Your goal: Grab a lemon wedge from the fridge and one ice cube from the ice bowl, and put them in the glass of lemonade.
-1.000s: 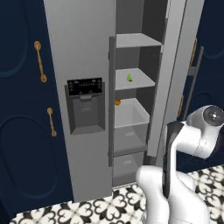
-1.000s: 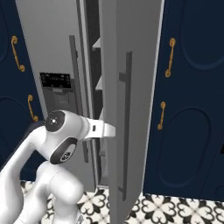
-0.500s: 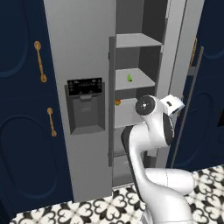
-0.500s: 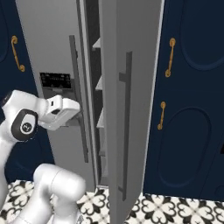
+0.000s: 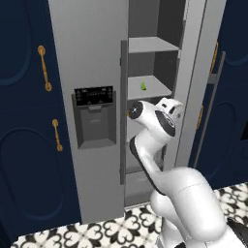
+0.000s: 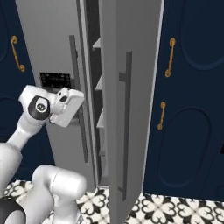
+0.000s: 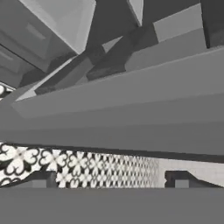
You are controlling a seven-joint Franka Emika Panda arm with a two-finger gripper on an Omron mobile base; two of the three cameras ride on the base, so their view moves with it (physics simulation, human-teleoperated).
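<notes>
The fridge [image 5: 87, 48] stands with its right door [image 6: 114, 131] swung open. A tiny yellow-green lemon wedge [image 5: 144, 85] lies on the middle shelf [image 5: 155, 89]. My hand [image 5: 170, 108] hovers in front of the open compartment, a little below and to the right of the wedge and not touching it. In the hand view my gripper [image 7: 109, 183] is open with nothing between its fingertips [image 7: 40, 182], facing the fridge's grey shelves and drawers. The ice bowl and the glass of lemonade are out of view.
Navy cabinets with brass handles [image 5: 44, 68] flank the fridge on both sides. The open door's long dark handle [image 6: 126, 127] juts out on my right. A small red-orange fruit [image 5: 128, 114] peeks from behind my arm on a lower shelf. Patterned tile floor [image 5: 97, 232] lies below.
My hand has left the open door's handle and swung left and up in front of the fridge opening. The gripper went from shut to open.
</notes>
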